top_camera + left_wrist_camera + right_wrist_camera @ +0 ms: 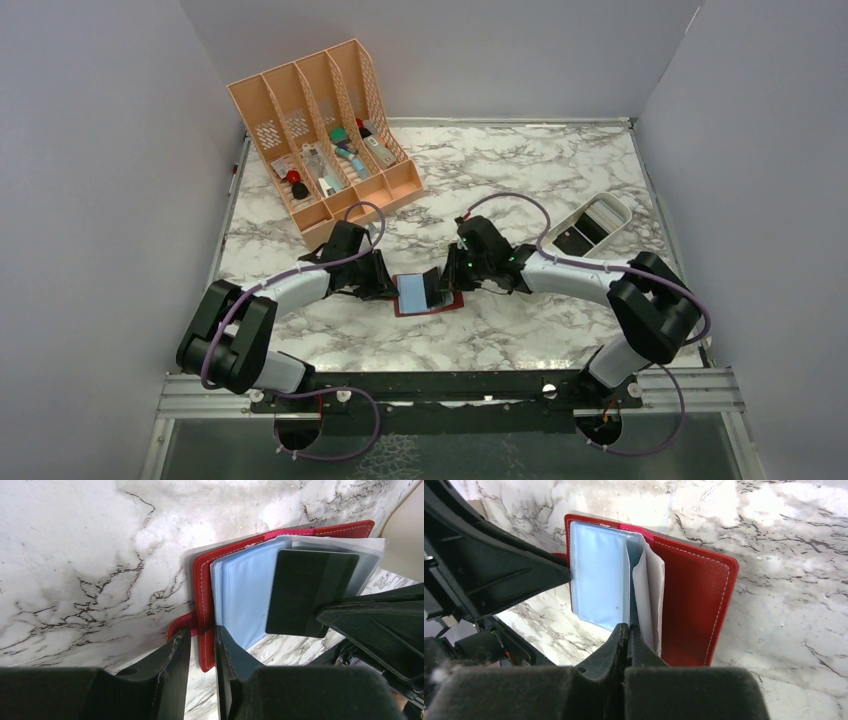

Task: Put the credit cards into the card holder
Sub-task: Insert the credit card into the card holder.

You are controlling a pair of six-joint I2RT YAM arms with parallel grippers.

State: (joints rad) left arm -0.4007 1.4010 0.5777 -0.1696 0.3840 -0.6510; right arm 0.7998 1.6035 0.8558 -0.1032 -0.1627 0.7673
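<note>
Open card holder (204,590) lies on bench (75,555), near cover edge pinched in part-closed left end effector (202,636). The right end effector (626,630) is clamped fully on dark credit card (307,592), with clear pocket (599,575) just ahead. Risk: card edge misses pocket mouth and slips between leaves; push drags holder out of left pinch.

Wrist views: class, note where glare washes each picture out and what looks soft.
Left wrist: glare whitens the marble tabletop at the top; the dark plastic credit card is sharp, the near left tool dark and soft. Right wrist: glare at upper right; the red leather card holder is sharp, the right tool blurs into shadow.
</note>
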